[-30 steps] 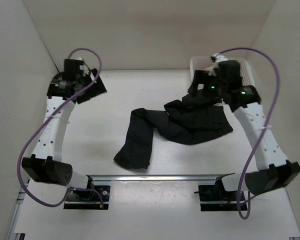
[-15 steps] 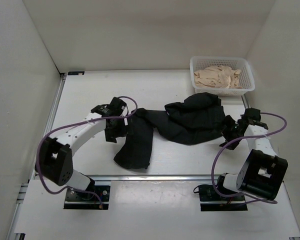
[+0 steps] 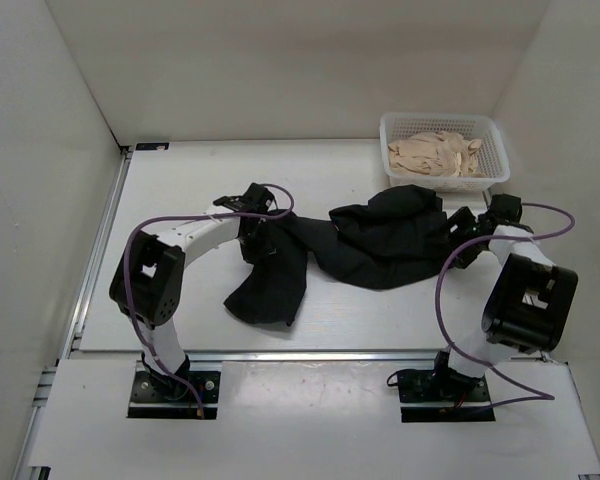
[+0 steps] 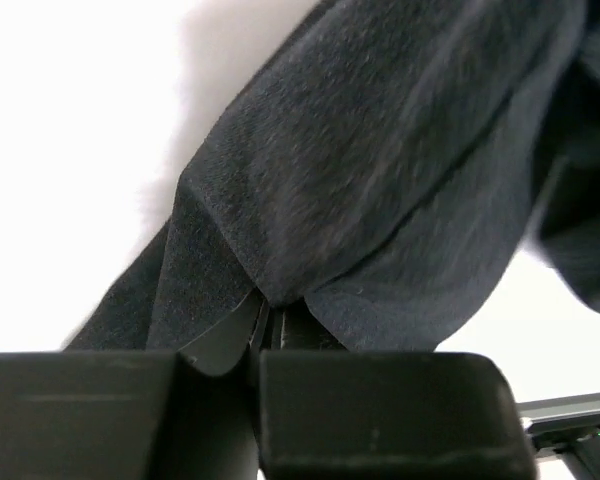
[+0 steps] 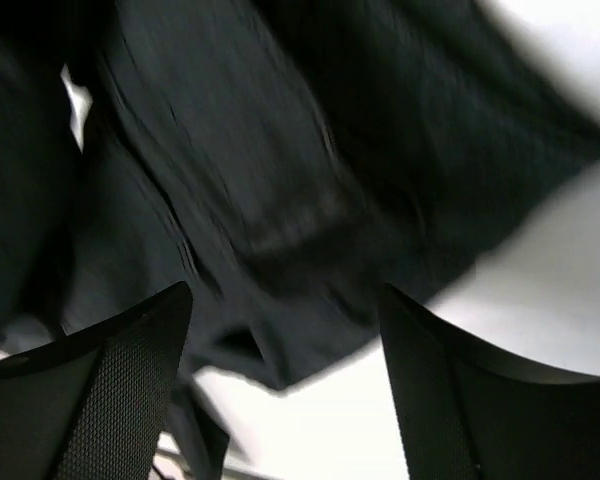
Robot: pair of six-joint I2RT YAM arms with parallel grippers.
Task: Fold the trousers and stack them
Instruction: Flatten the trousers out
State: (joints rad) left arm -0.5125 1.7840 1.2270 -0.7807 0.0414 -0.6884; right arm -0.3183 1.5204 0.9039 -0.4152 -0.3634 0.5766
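Note:
The black trousers (image 3: 380,240) lie crumpled across the middle of the table, with one leg running down to the left. My left gripper (image 3: 259,248) sits at the upper edge of that leg. In the left wrist view its jaws (image 4: 268,322) are shut on a pinched fold of the trousers (image 4: 380,180). My right gripper (image 3: 459,244) is low at the right edge of the bundle. Its fingers (image 5: 110,400) stand apart, with the hem of the trousers (image 5: 280,150) lying between and ahead of them; the gripper (image 5: 285,345) is open.
A white mesh basket (image 3: 393,131) holding a beige cloth pile (image 3: 438,153) stands at the back right, just behind the right arm. Walls close in the table on the left, back and right. A metal rail (image 3: 320,353) runs along the near edge.
Both arms came down from raised poses to the table. The left gripper reached the trouser leg and shut on its fabric. The right gripper moved to the bundle's right edge, its jaws narrowing slightly.

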